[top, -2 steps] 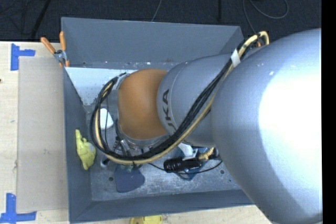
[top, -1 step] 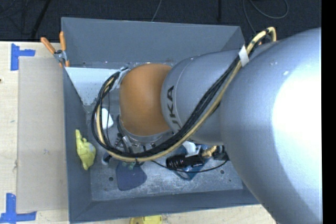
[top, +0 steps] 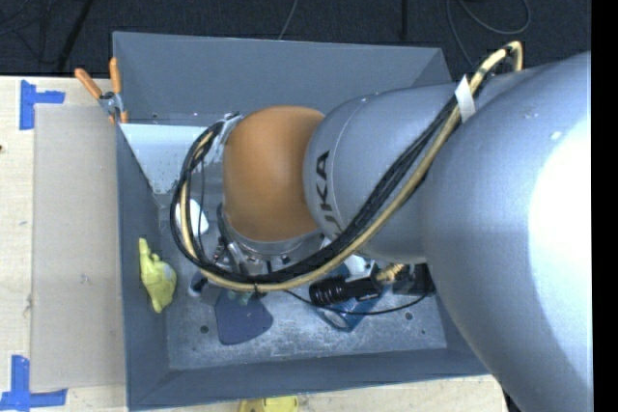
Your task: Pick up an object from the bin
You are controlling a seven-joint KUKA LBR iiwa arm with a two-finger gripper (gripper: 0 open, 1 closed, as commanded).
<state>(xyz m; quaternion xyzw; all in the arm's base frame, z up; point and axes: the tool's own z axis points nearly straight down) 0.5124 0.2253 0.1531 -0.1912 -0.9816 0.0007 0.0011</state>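
1. The gripper (top: 238, 281) hangs low under the orange wrist cover (top: 270, 174). I cannot tell whether it is wide, narrow or holding anything.
2. A flat blue piece (top: 241, 319) lies just below the cover and is nearest to it. A yellow toy (top: 155, 275) sits to the cover's lower left and a black piece (top: 340, 289) to its lower right.
3. The blue piece lies flat on the bin (top: 309, 339) floor, so a grasp may scrape the metal or slip off.

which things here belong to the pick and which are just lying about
Job: grey bin; arm's wrist, low in its middle; dark blue flat piece nearest it, maybe the target.
Lying about: yellow lumpy thing by the left wall; black thing right of the blue piece.
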